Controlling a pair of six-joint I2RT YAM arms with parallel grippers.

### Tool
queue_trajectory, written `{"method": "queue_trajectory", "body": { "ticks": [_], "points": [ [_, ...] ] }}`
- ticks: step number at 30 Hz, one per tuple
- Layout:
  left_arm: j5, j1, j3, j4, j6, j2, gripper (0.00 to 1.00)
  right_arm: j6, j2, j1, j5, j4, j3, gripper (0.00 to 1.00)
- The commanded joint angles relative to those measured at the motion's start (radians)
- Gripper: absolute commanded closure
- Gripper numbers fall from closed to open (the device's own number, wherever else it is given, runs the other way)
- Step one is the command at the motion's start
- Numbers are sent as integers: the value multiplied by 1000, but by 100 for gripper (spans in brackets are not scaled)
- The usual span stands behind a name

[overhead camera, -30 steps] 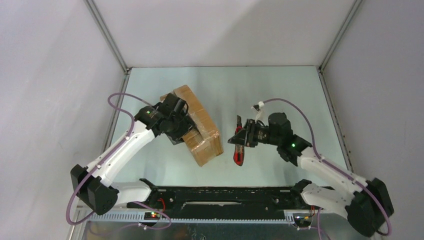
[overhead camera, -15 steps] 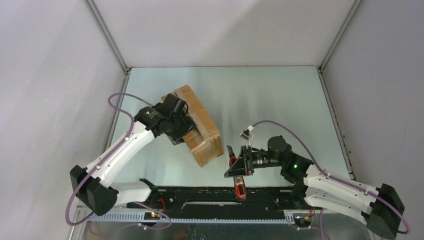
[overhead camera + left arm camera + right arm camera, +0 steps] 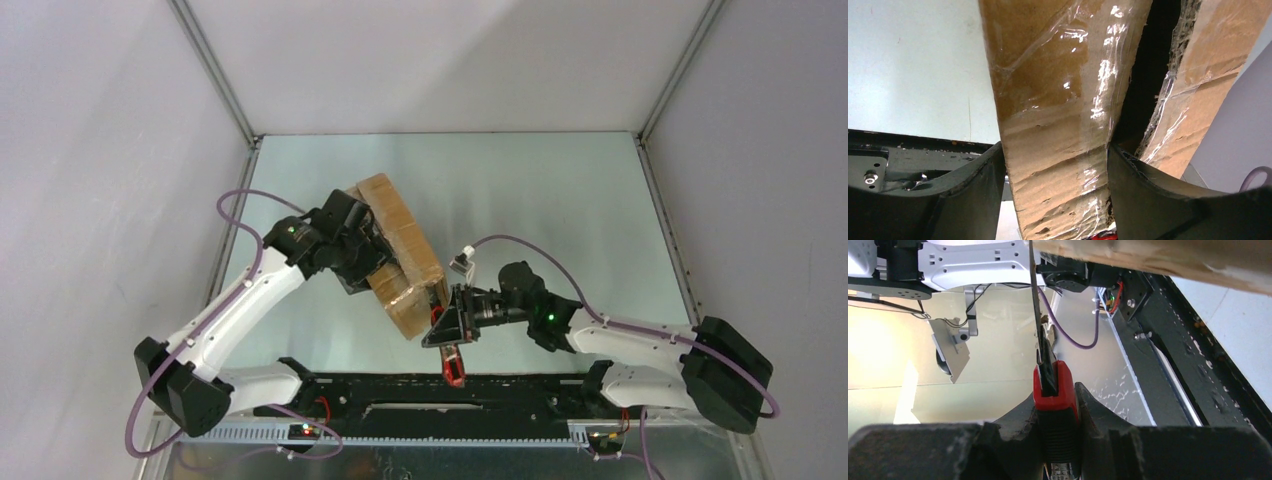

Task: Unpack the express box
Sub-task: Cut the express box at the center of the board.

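Surface: pale green tabletop (image 3: 560, 200), grey walls.
Box: brown corrugated cardboard express box (image 3: 400, 240) left of centre; we read its long axis far-left to near-right.
Left gripper (image 3: 1055, 165): clamped across a taped panel.
Left wrist only: seam gapes dark, contents hidden from us.
Right gripper (image 3: 1055, 405): clenched on red-handled utility knife (image 3: 1054, 385), blade reaching the box's edge.

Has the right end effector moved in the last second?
Yes. The right end effector, shut on the knife, has swung left and nearer the black base rail, ending beside the box's near corner.
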Motion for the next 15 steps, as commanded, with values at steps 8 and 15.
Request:
{"method": "queue_trajectory", "body": {
  "ticks": [8,15],
  "points": [
    [64,-14,-34,35,2,-52,100,8,63,9,37,95,81,100],
    [73,-11,-44,55,-6,-48,100,-24,31,42,42,28,74,100]
  ]
}}
